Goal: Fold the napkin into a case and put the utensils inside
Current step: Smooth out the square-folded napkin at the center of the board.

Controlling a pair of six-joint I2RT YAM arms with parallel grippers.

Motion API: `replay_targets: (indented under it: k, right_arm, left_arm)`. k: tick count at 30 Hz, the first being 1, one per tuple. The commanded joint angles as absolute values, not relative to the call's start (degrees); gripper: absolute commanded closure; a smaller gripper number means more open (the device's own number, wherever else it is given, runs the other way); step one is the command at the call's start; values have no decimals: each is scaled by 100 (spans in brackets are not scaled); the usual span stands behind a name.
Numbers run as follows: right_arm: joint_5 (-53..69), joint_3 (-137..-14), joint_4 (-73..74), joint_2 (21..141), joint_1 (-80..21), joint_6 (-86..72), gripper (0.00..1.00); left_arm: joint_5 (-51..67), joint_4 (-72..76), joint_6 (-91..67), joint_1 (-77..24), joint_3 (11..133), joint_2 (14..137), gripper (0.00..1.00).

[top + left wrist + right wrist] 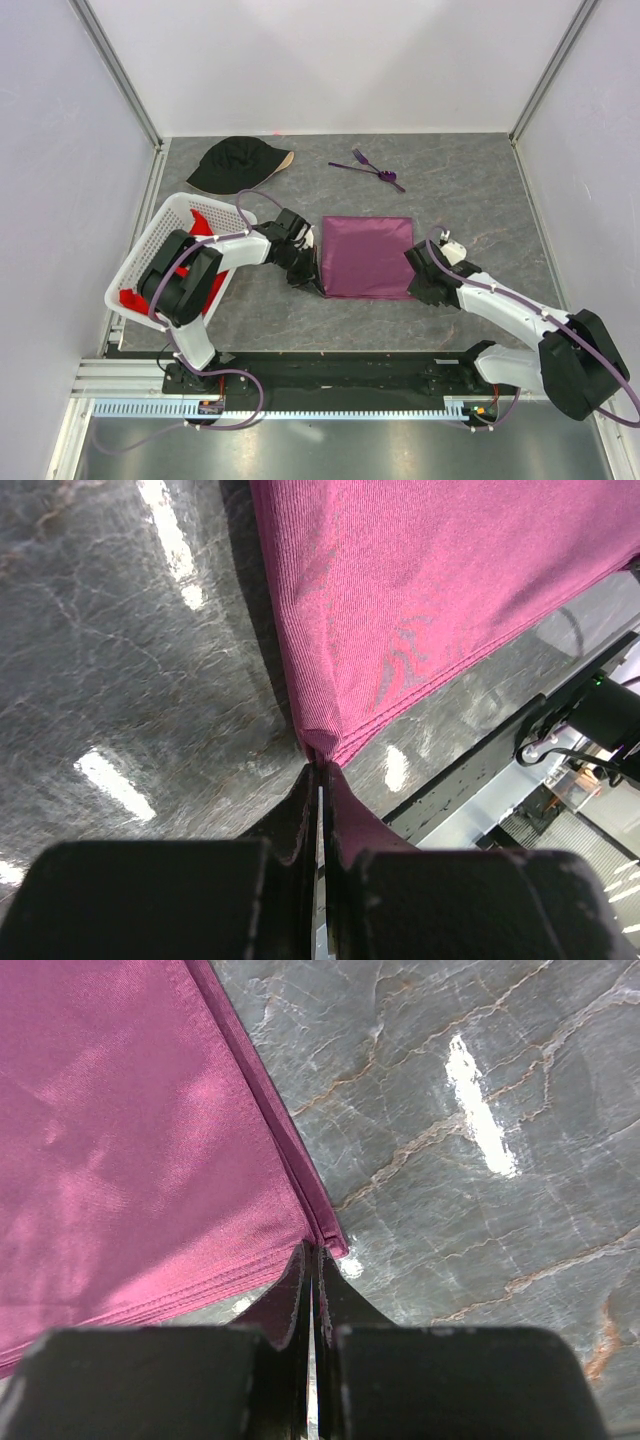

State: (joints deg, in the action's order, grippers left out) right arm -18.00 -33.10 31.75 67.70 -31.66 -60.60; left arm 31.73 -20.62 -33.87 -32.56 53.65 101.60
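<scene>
On the grey bench [480,200], left gripper [320,780] and right gripper [312,1260] were both clamped on the napkin's [368,255] near corners. Lifting level, edge taut, should fold it cleanly.

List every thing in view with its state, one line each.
napkin, spread flat on the table, both near corners pinched.
left gripper, jaws shut on the napkin's near left corner.
right gripper, jaws shut on the napkin's near right corner.
utensils, lying loose on the table beyond the napkin.
black cap, lying on the table.
white basket, holding a red cloth.
</scene>
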Motion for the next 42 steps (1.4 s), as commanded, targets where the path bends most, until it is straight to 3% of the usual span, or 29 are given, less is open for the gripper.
replay_targets:
  k: [1,11,20,42]
  right_arm:
    - [-1899,-3463,3217,6715,-3138,-5906,100]
    - [-1046,-3981,2804,6732,-3419,-6038,100]
    - [-1916,-4631,3726,6434,-3226,-5274,100]
    - [-2021,-3595,3428,6539,-3173,-5484,100]
  left_arm:
    - [3234,-1933,-3577,-3261,5379,9950,96]
    - [3173,-2443,-3437,-2997,5704,9475,96]
    - [3331,-2479,-3638,-3094,6029,9492,95]
    - [3129,-1547,-3999,-3375,4967,9993,94]
